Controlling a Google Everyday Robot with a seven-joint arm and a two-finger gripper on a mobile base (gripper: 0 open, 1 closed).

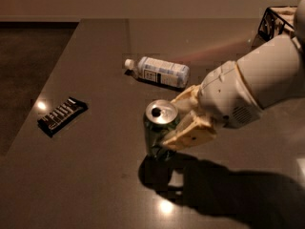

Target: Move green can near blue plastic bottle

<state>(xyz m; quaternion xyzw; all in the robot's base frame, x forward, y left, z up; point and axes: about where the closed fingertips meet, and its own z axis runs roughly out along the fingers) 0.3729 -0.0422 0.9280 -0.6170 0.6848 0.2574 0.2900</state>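
The green can (pixel 159 128) stands upright, silver top showing, lifted a little above the dark table (pixel 95 175); its shadow lies below it. My gripper (pixel 177 123) comes in from the right and is shut on the can, one cream finger behind it and one (pixel 188 136) in front. The blue plastic bottle (pixel 159 72) lies on its side beyond the can, white cap pointing left, a short gap away.
A flat black snack bar (pixel 62 115) lies at the left near the table's left edge. A dark wire rack (pixel 281 20) stands at the back right. My large white arm (pixel 267 80) fills the right side.
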